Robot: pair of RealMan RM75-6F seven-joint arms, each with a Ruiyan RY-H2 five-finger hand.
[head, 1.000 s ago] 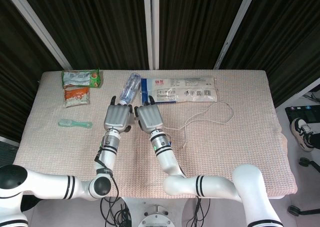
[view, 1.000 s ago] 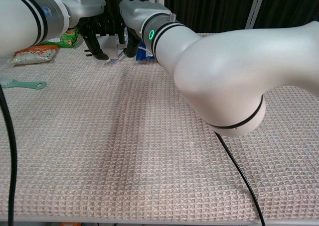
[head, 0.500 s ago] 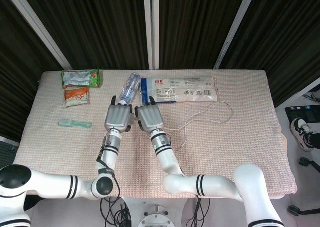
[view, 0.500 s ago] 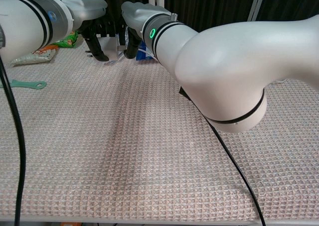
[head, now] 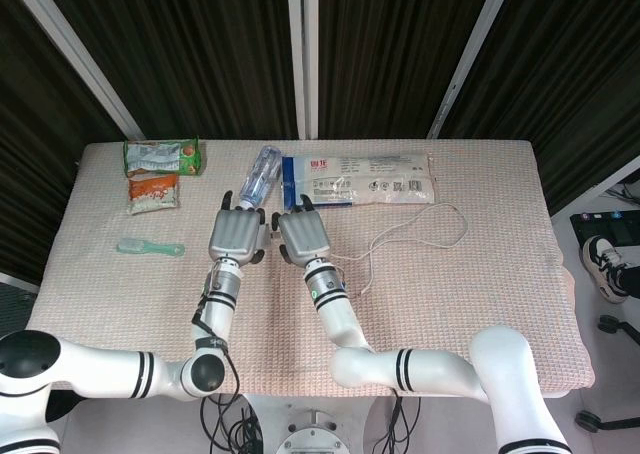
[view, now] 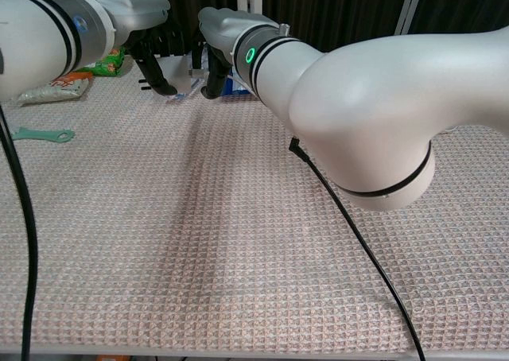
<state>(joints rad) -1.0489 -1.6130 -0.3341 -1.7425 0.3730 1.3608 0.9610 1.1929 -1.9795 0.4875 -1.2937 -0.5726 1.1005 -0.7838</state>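
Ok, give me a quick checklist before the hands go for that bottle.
1. Bottle lying flat and reachable just beyond both hands: ok.
2. Left hand holding nothing: not ok, it holds a white charger.
3. Right hand holding nothing: ok.
4. Either hand touching the bottle: cannot tell, the fingertips end right at its near end.
5. White cable away from the bottle: ok.
6. Flat packet crowding the bottle: not ok, it lies right beside it.

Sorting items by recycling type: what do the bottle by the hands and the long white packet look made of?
The bottle looks like clear, glossy plastic: you see through it. The long white packet seems thin, shiny plastic film: flat, printed, with glare. Neither is certain from the look alone.
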